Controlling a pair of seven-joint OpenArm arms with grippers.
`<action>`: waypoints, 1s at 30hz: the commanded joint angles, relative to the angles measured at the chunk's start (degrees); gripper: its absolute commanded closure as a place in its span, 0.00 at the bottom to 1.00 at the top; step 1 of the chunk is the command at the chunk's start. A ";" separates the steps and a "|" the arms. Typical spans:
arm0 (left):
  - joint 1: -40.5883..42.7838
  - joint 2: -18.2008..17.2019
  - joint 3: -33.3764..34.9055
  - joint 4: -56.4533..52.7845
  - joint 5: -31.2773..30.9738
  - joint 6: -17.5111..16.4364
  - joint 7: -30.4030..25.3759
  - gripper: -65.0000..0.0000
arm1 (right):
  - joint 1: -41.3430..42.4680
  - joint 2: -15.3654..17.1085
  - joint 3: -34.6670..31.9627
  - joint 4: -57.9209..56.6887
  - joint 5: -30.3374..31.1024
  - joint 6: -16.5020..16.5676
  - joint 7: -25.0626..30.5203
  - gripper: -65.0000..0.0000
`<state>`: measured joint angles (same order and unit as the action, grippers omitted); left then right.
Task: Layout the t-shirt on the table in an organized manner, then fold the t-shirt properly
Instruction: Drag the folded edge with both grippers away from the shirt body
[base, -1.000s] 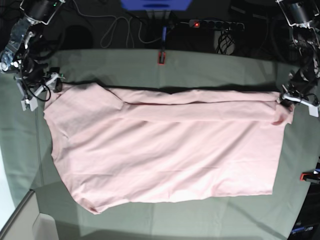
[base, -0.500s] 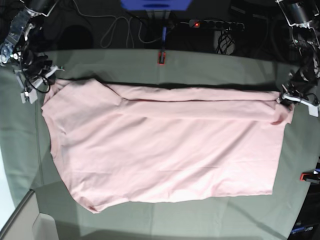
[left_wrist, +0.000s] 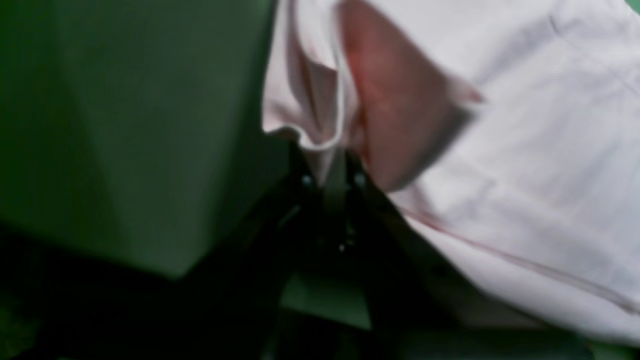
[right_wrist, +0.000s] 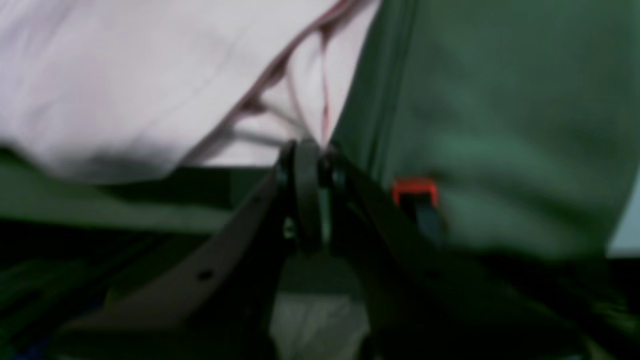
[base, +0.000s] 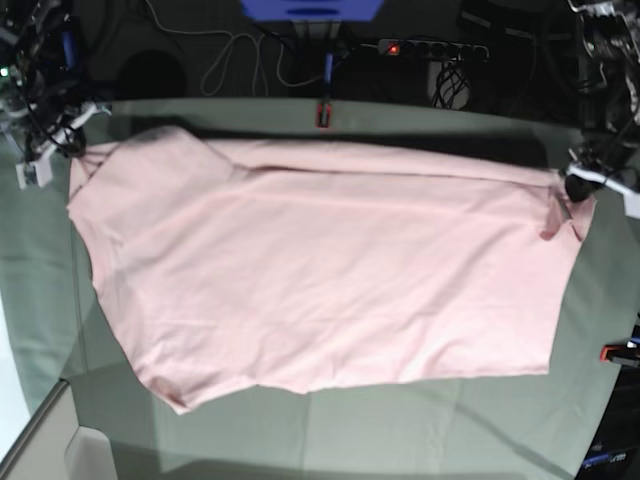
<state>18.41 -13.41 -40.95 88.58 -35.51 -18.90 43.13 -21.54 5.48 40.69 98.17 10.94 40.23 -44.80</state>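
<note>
The t-shirt (base: 330, 285) shows its plain pink side and spreads across the table (base: 420, 125). Its far edge is lifted off the cloth and casts a shadow behind it. In the base view my right gripper (base: 68, 142) is at the far left, shut on the shirt's corner. In the right wrist view that gripper (right_wrist: 312, 152) pinches a seamed edge of the t-shirt (right_wrist: 125, 75). My left gripper (base: 577, 187) is at the far right, shut on the other far corner. In the left wrist view it (left_wrist: 330, 162) pinches a bunched fold of the t-shirt (left_wrist: 525, 150).
A red clamp (base: 323, 113) sits at the table's far edge and another (base: 615, 352) at the right edge. A red clamp (right_wrist: 414, 189) also shows in the right wrist view. A power strip (base: 432, 47) and cables lie behind the table. A pale bin corner (base: 60, 450) is at the lower left.
The right gripper has shut on the shirt's far left corner and pulled it up and away. The left gripper also rose slightly. The folded-over far edge has stretched out flatter.
</note>
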 joint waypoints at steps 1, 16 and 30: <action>0.62 -0.17 -1.73 1.31 -0.32 -0.05 -1.24 1.00 | -0.57 0.72 1.03 1.30 0.01 -0.23 0.97 1.00; 2.38 0.97 -3.84 -5.37 -0.23 -0.14 -1.24 0.99 | -5.49 -0.60 0.76 -0.90 -0.35 -0.23 4.40 1.00; 0.71 0.79 -4.28 -10.38 -0.41 -0.23 6.40 0.60 | -4.97 0.81 -1.52 -5.29 -0.35 -0.23 5.02 0.76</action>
<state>19.49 -11.57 -44.75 77.23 -35.35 -19.09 50.37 -26.39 5.67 38.72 91.77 9.87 40.21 -40.66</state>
